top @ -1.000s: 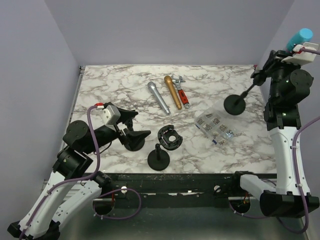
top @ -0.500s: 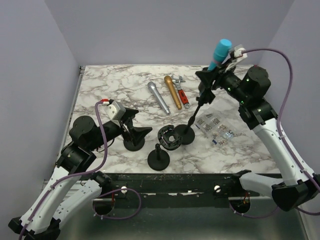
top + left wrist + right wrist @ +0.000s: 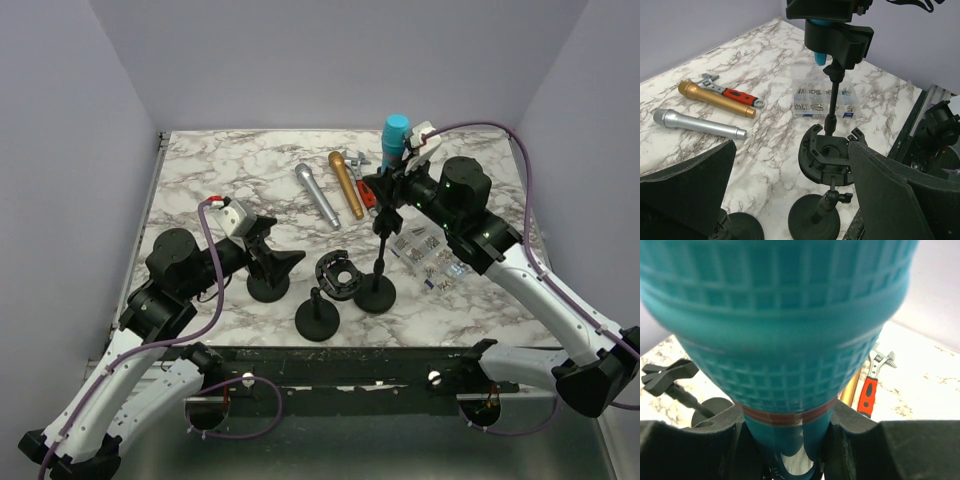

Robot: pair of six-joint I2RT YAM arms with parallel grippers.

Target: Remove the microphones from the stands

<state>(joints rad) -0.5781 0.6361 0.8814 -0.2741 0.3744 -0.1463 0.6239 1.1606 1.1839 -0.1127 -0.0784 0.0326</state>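
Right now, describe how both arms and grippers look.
Left arm and right arm match: white lower links, black joints above. A purple cable loops along each. Left gripper and right gripper have broad black fingers and a white camera block.

Top view over table, wrist views lower, closer, all sharing microphone

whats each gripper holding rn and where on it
Right gripper: teal microphone, gripped on the handle just below its head. Left gripper: open, holding nothing.
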